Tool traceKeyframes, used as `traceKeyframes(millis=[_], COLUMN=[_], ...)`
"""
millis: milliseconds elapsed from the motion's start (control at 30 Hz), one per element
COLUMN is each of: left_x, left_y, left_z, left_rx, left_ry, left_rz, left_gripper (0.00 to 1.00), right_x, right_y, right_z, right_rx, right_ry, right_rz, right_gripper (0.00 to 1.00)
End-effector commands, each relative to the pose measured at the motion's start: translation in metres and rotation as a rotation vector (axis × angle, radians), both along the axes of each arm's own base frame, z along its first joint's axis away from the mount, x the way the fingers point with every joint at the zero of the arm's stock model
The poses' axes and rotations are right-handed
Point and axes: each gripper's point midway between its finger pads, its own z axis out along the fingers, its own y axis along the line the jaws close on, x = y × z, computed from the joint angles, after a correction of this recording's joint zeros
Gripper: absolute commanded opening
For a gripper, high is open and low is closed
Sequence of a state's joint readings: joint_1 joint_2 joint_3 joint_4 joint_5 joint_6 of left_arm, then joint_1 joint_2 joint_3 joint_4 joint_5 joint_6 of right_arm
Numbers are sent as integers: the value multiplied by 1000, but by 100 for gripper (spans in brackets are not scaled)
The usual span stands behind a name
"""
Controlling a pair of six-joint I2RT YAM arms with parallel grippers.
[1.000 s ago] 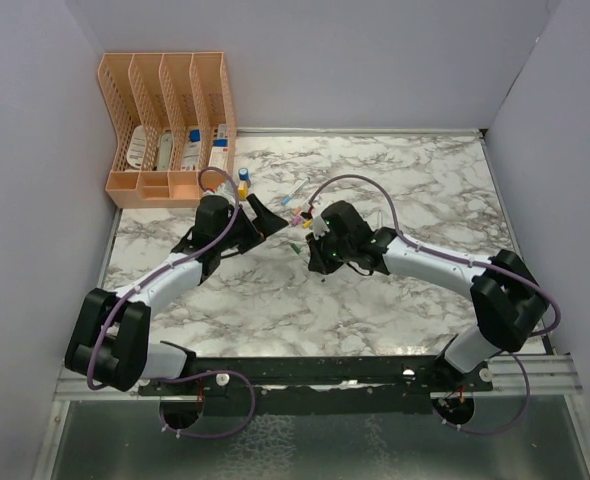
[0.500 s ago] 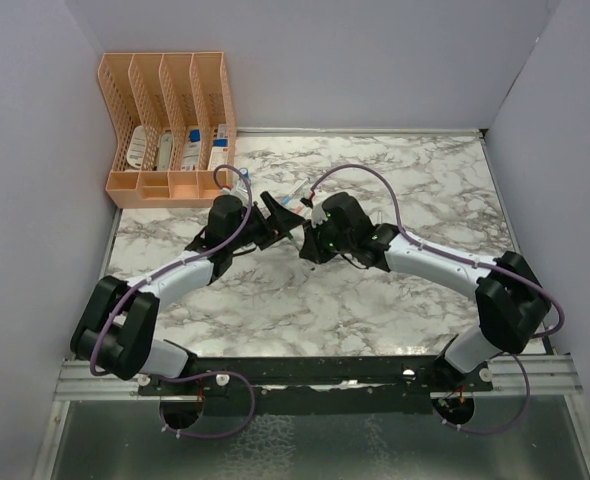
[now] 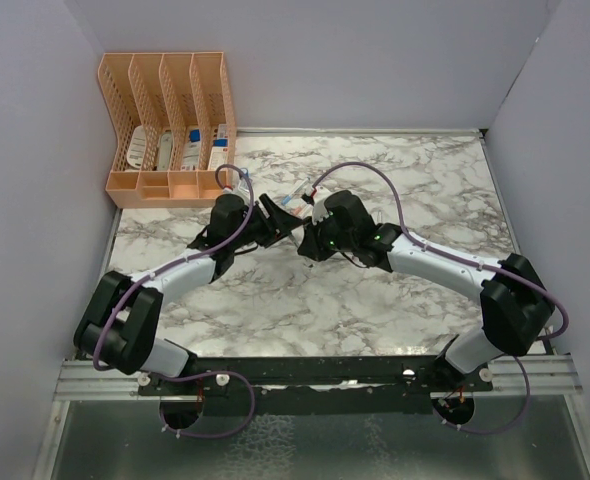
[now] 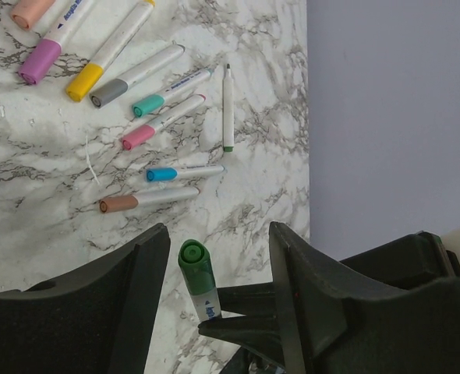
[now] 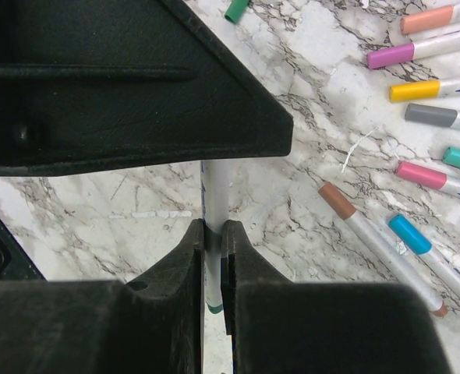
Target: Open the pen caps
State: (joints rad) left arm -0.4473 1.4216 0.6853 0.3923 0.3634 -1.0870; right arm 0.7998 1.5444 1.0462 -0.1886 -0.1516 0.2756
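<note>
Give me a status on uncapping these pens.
Done: one thin pen lies uncapped, with a loose green cap on the marble. In hand: the right gripper clamps a pen barrel, and the left gripper straddles its green end cap, jaws open and not touching. Left: at least eight capped pens, the brown-capped pen among them.

Robot lab cell, probably: plain partition walls (image 3: 325,60), marble-print table (image 3: 435,180) (orange desk organiser (image 3: 165,120) in corner).

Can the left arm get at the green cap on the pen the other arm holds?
Probably yes: the green cap sits between the open fingers of the left gripper with nothing in the way, and the right gripper clamps the pen.
</note>
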Motion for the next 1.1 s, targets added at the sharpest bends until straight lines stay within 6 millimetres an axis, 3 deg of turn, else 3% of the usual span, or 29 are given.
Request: traceKeyframes(millis=[0, 400, 533, 567, 600, 633, 700, 767, 900, 1067], left_x=[5, 3, 2, 2, 2, 2, 3, 3, 4, 2], left_y=[-8, -7, -7, -7, -7, -7, -8, -9, -12, -17], left_z=[19, 17, 18, 18, 18, 17, 19, 22, 27, 32], left_rx=[-33, -30, -31, -32, -31, -31, -35, -38, -43, -51], left_ry=[-48, -49, -48, -47, -50, -48, -48, -54, -67, -74], left_rz=[-25, -26, -26, -28, -28, -28, -29, -34, -44, -56], left_gripper=[54, 23, 0, 0, 0, 0, 0, 0, 0, 0], right_x=[0, -1, -1, 0, 0, 0, 0, 1, 3, 10], right_y=[13, 11, 10, 10, 10, 10, 12, 14, 20, 25], right_z=[32, 38, 39, 40, 40, 40, 42, 41, 36, 35], right_rx=[77, 90, 90, 91, 91, 92, 96, 93, 86, 82], right_ry=[-61, -71, -72, -73, -75, -75, -76, -68, -55, -52], right_rz=[40, 40, 31, 28, 26, 26, 33, 38, 47, 40], right_gripper=[1, 1, 1, 1, 4, 14, 46, 61, 63, 55])
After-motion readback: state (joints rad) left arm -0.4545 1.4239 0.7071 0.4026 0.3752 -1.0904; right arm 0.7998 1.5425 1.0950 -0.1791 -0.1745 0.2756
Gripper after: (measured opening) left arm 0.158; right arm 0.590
